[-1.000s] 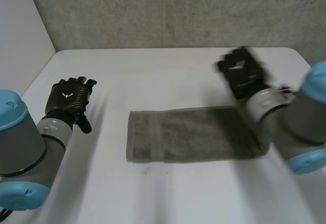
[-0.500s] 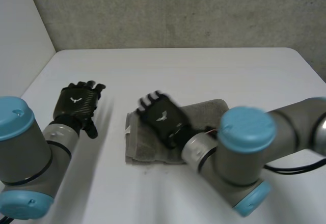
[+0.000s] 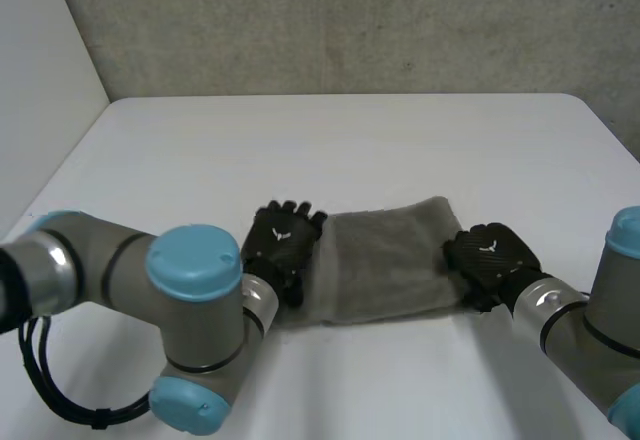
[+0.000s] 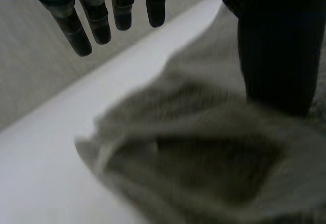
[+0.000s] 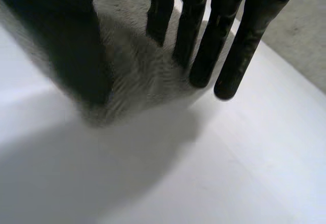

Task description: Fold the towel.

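Both hands are sitting in new spots since a moment ago: left hand is now resting on one end of the towel, and right hand is back at the other end. Left hand is keeping fingers straight and loose, and right hand is keeping them half closed, clasping nothing, fingertips reaching past the cloth over the table. Palms are hiding the towel's ends, and its layers are hard to make out.

2 grey arms with light-blue caps and black hands.
The left arm and right arm are thick grey tubes with rounded joints, closed by light-blue caps and ringed by thin dark seams. The left hand and right hand are black, each with a small white mark on its back; their fingers are slim, segmented and round-tipped, the thumbs far broader.
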`<state>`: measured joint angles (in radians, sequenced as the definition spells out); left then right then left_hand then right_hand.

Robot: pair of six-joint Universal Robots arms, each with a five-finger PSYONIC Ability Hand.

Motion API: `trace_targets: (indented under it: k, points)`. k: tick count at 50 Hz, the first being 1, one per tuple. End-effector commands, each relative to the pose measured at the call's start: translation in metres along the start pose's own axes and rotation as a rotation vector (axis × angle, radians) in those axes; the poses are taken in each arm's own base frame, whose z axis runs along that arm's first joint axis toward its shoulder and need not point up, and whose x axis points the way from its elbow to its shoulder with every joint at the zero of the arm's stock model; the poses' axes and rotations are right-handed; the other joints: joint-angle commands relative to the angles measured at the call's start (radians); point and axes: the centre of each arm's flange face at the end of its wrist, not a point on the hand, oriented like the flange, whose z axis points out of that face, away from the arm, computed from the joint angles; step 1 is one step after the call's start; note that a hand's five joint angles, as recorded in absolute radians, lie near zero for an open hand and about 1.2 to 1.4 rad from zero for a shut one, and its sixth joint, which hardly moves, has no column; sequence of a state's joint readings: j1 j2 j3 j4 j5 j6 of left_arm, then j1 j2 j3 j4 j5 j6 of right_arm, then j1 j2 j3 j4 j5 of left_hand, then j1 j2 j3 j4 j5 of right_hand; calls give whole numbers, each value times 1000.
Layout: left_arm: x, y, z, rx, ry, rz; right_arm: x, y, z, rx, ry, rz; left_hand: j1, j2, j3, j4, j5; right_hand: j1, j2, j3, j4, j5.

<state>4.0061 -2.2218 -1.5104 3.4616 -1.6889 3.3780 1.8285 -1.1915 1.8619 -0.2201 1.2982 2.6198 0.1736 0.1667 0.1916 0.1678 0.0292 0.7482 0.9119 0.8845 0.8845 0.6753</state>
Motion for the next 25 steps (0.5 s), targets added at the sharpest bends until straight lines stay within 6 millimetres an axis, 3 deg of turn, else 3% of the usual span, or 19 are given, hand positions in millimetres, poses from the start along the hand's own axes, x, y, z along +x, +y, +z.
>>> trace_targets:
  k: [1,2,4,6,7,8,9,11,12,13,14,15,16,17,18,19,20,22,25]
  points:
    - [-7,0,-5,-40,-46,1,13,-7,14,113,113,-111,8,14,-10,13,-23,648,484,512,512,546]
    - [-7,0,-5,-40,-46,1,18,-12,16,130,144,-142,8,14,-10,13,-23,648,484,512,512,546]
    - [-13,-20,-14,7,-64,-15,20,-19,18,147,165,-177,11,17,-7,16,-20,648,484,512,512,546]
    - [-15,-30,-19,32,-70,-21,8,-44,16,214,174,-252,11,17,-7,16,-20,648,484,512,512,546]
    - [-18,-40,-25,60,-76,-25,8,-44,16,215,174,-252,11,17,-7,16,-20,648,484,512,512,546]
    - [-18,-40,-26,61,-76,-25,-9,-63,14,275,153,-290,11,17,-7,16,-20,648,484,512,512,546]
    - [-23,-51,-31,89,-87,-32,-9,-63,14,276,153,-290,11,17,-7,16,-20,648,484,512,512,546]
    - [-30,-60,-37,113,-107,-40,-52,-94,6,386,69,-349,11,17,-7,16,-20,648,484,512,512,546]
    - [-36,-67,-42,130,-127,-54,-52,-94,6,387,68,-349,11,17,-7,16,-20,648,484,512,512,546]
    - [-36,-67,-42,130,-127,-54,-70,-101,4,419,29,-371,11,17,-7,16,-20,648,484,512,512,546]
    - [-46,-70,-47,137,-164,-77,-86,-104,3,441,-8,-394,8,14,-10,13,-23,648,484,512,512,546]
    - [-61,-71,-49,136,-216,-100,-86,-104,3,442,-8,-394,8,14,-10,13,-23,648,484,512,512,546]
    - [-61,-71,-49,136,-216,-100,-102,-104,3,457,-47,-417,8,14,-10,13,-23,648,484,512,512,546]
    - [-75,-72,-52,136,-263,-122,-102,-104,3,457,-48,-418,8,14,-10,13,-23,648,484,512,512,546]
    - [-88,-71,-56,134,-302,-135,-116,-102,3,468,-82,-438,5,12,-13,11,-25,648,484,512,512,546]
    - [-88,-71,-56,134,-302,-135,-132,-100,2,478,-121,-457,5,12,-13,10,-25,648,484,512,512,546]
    - [-97,-71,-60,133,-327,-141,-133,-100,2,478,-121,-457,5,12,-13,10,-25,648,484,512,512,546]
    - [-102,-69,-63,129,-342,-142,-164,-88,0,483,-216,-488,5,12,-13,10,-25,648,484,512,512,546]
    - [-107,-66,-65,118,-355,-144,-175,-78,1,471,-265,-497,5,12,-13,10,-25,648,484,512,512,546]
